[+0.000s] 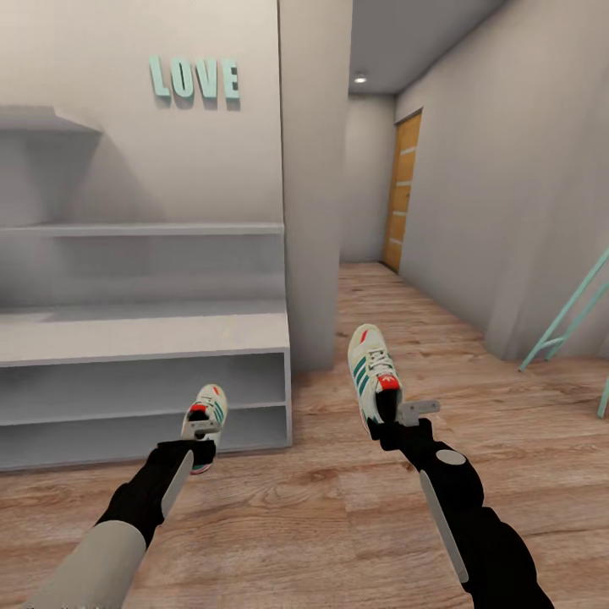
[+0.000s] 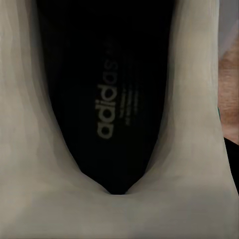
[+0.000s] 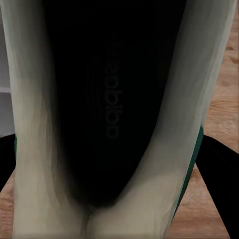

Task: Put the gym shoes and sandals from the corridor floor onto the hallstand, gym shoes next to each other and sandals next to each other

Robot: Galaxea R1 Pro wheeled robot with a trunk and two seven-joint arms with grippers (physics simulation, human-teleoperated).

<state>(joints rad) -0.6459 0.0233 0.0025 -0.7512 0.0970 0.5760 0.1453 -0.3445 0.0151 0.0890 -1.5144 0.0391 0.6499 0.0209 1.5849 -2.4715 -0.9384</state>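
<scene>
Each of my grippers holds one cream-white gym shoe above the corridor floor. The left gripper is shut on the heel of the left gym shoe, which hangs in front of the hallstand's right end, level with its lower shelves. The right gripper is shut on the heel of the right gym shoe, toe pointing away down the corridor. In each wrist view I look into a shoe: dark insole and cream collar. The hallstand stretches along the left wall. The sandals are out of view.
A wall corner stands just right of the hallstand's end. Higher shelves and teal LOVE letters sit above the hallstand. The corridor runs on to an orange door. A teal slanted frame leans at the far right.
</scene>
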